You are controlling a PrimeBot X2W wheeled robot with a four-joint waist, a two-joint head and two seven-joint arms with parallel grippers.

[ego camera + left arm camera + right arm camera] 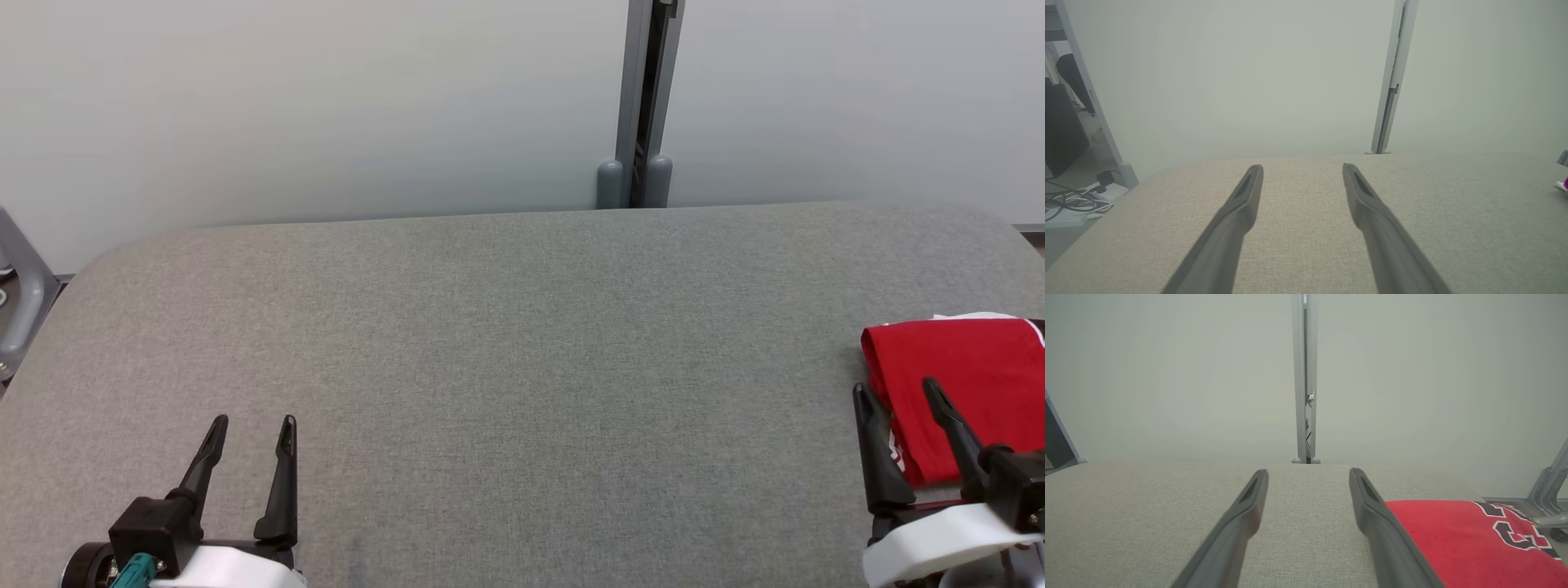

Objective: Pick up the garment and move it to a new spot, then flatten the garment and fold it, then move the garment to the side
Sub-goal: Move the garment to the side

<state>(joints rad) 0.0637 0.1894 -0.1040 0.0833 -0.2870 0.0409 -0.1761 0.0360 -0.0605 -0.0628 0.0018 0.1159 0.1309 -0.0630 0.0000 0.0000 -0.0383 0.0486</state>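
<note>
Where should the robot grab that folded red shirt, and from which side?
Probably the rounded left fold of the folded red jersey, coming in from its left with the open right gripper, low over the grey fabric table. That edge is thick, stacked and nearest that gripper.

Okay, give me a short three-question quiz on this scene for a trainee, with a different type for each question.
1. True or false: the red garment lies in the middle of the grey table.
2. Pick one. The right arm's jaws are: A) shut on the garment; B) open and empty, at the garment's left edge; C) shut on nothing.
3. Fill in: the garment's dark print has a ____ outline.
Key: 1 false, it lies at the table's right end. 2 B. 3 white.
</note>
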